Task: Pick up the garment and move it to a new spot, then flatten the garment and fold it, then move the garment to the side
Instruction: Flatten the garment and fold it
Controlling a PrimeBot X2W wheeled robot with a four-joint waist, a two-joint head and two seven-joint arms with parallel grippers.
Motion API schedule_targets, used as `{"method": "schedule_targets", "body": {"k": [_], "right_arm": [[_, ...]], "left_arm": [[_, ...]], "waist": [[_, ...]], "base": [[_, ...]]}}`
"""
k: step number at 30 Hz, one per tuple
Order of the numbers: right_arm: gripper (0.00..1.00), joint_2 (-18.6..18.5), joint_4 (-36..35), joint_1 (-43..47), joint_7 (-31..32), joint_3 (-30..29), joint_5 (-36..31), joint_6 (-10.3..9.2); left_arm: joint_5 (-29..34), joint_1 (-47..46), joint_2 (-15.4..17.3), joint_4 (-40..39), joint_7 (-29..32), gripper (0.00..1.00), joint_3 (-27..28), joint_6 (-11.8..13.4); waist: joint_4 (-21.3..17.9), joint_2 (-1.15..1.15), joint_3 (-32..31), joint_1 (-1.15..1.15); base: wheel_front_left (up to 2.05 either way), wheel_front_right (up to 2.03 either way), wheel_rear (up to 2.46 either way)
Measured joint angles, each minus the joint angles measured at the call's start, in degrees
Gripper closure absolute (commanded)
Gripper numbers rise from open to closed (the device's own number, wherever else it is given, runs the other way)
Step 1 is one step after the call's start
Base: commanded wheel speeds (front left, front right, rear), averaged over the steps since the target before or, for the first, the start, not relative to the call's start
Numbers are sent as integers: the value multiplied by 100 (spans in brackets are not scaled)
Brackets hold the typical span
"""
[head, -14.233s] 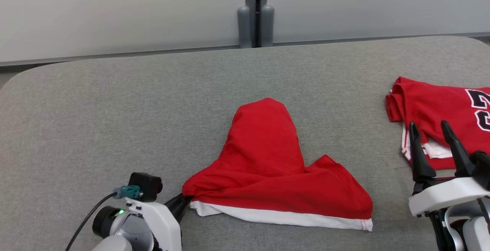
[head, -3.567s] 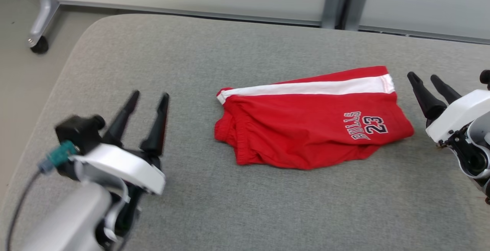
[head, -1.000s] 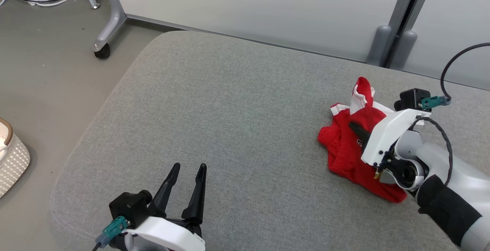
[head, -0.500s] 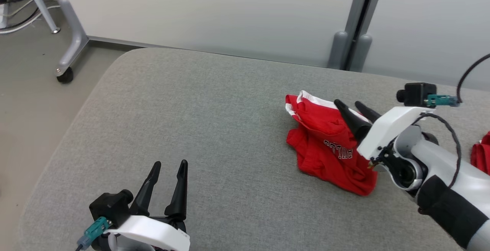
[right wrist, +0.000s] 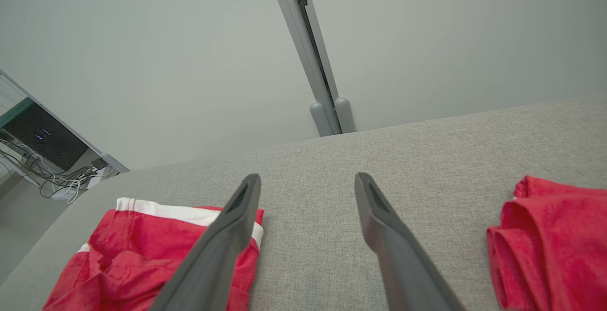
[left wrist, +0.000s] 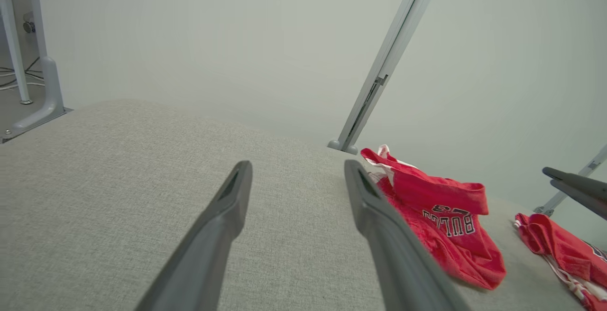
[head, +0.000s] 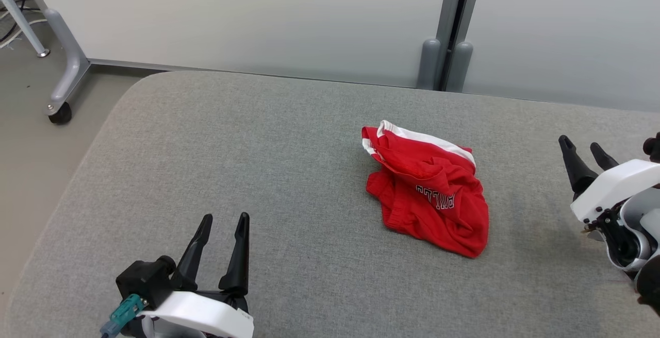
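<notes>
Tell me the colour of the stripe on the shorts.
The stripe is white; head view shows it best.

The red fabric sports shorts with white trim are lying in a loose, rumpled heap on the grey fabric-covered surface, a little to the right of its middle as seen from the head view. They are sitting bunched rather than spread flat, with a thick fold of red cloth doubling over the top and creases running across the lower part. The white stripe is showing along the far edge of the heap, curling round at the left corner. Dark lettering outlined in white is peeking out from under the fold, partly hidden and reading upside down from the robot's side.
</notes>
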Motion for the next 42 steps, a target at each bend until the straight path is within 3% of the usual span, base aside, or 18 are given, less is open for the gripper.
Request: {"method": "schedule_targets", "body": {"k": [1,2,4,8,13,19,28,36,37,39,40,41,42], "right_arm": [[0,21,37,10,-8,-25,-19,0],[30,59,79,30,-9,-36,-53,0],[100,162,156,67,-10,-48,-57,0],[100,350,420,63,215,34,-45,0],[100,624,609,55,933,212,121,0],[100,823,20,210,1220,442,215,0],[100,950,-1279,584,1055,1162,-119,0],[100,720,-1944,509,134,1039,-470,0],[96,647,-1993,486,73,962,-589,0],[58,497,-2106,471,14,743,-776,0],[20,422,-2157,477,9,567,-881,0],[0,366,-2226,500,4,311,-1034,0],[0,305,-2315,536,-9,-10,-1236,0]], "left_arm": [[36,-1,4,-1,-1,0,8,-1],[67,-2,3,-2,-1,0,7,-5],[120,-14,-11,-4,-1,0,-5,-30],[182,-49,-34,-7,-8,0,-21,-52],[198,-110,-71,32,-8,0,-13,-94],[221,-123,-104,113,-8,0,1,-120],[220,-16,-80,130,-8,0,43,-110],[198,116,37,21,-7,0,175,-31],[190,144,48,-1,-7,0,208,-3],[186,177,86,-60,-8,0,288,16],[185,194,99,-89,-8,0,327,36],[185,220,119,-122,-8,0,385,54],[183,249,145,-152,-8,0,438,63]], "waist": [[14,0,11,0],[35,0,23,0],[88,0,50,0],[240,0,129,0],[472,0,246,0],[669,0,231,0],[463,0,-27,0],[55,0,-251,0],[-12,0,-279,0],[-147,0,-323,0],[-217,0,-343,0],[-287,0,-359,0],[-360,0,-375,0]], "base": [[0,0,0],[0,0,0],[0,0,0],[0,0,0],[0,0,0],[0,0,0],[0,0,0],[0,0,0],[0,0,0],[0,0,0],[0,0,0],[0,0,0],[0,0,0]]}}
